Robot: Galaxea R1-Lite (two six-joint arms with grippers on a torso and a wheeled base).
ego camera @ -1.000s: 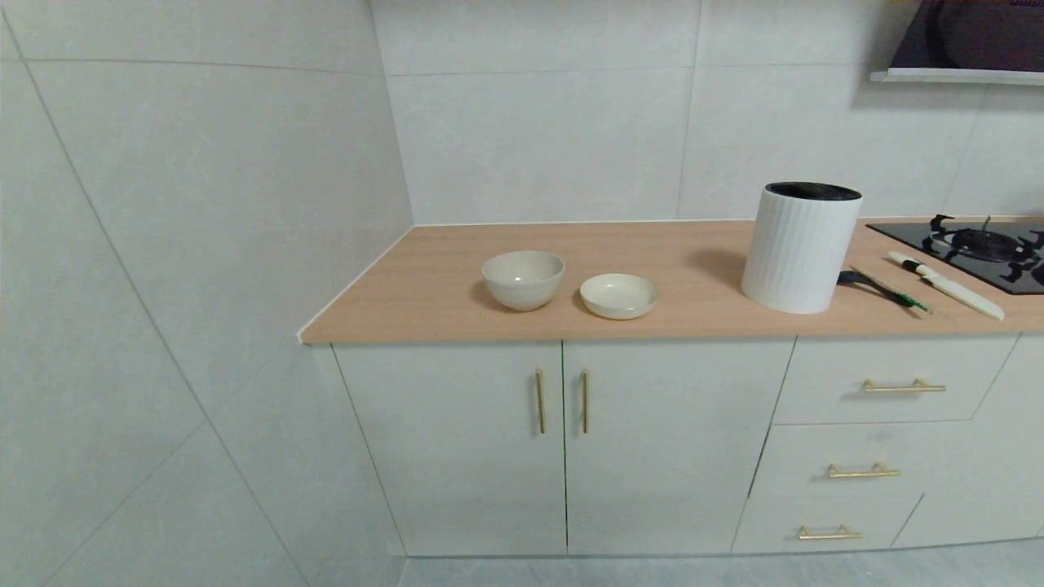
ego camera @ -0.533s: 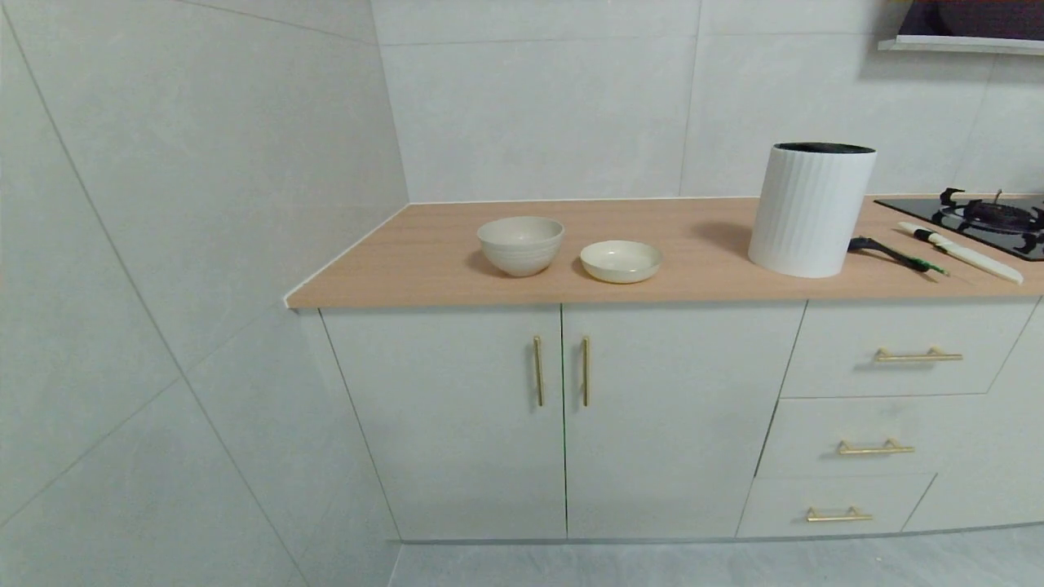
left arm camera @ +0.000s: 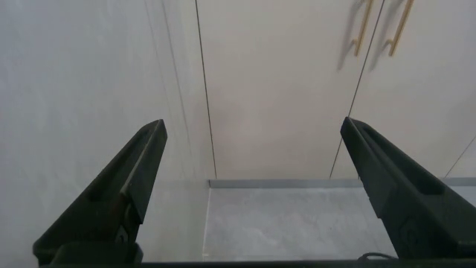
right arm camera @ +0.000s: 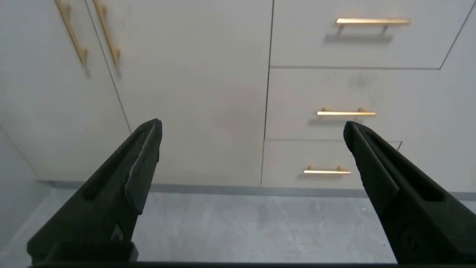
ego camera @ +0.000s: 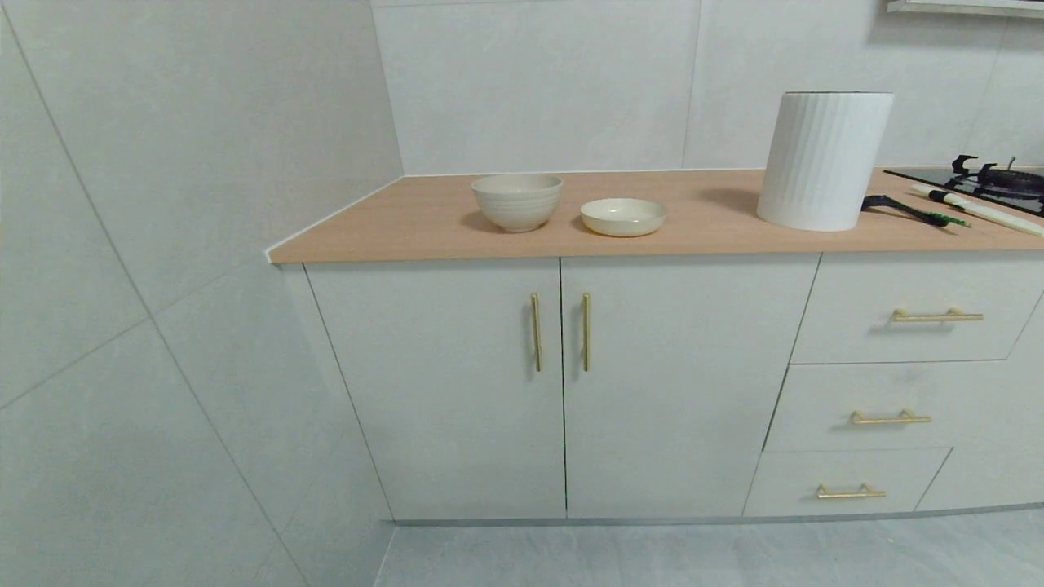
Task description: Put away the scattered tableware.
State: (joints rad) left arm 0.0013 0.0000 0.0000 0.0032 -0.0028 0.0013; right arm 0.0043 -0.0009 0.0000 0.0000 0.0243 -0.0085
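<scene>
Tableware here is a bowl (ego camera: 517,201) and a shallow dish (ego camera: 623,217), both on the wood-grain countertop (ego camera: 408,224) above the double cabinet doors.

Nearest, the left gripper (left arm camera: 253,128) hangs low before the cabinet's left door, above the grey floor. Its jaws are spread wide with nothing between them, and its fingers (left arm camera: 126,186) are matte black wedges. The right gripper (right arm camera: 253,128) faces the drawers, its jaws equally wide and empty.

The cabinet doors (ego camera: 457,383) are flat and pale grey, with two slim vertical brass handles (ego camera: 536,332) at the middle seam. To their right, three drawers (ego camera: 913,306) carry horizontal brass bar pulls.

On the counter, the bowl is round, deep and off-white, with faint rings around its outside. The dish lies just to its right, apart from it, cream and glossy. Well to the right stands a tall white canister (ego camera: 822,159) with vertical ribs. Beside it lie a black utensil (ego camera: 897,209) with a green tip and a pale knife (ego camera: 979,210). A black glass hob (ego camera: 995,178) is at the far right. Large matte grey tiles cover the walls behind and to the left.
</scene>
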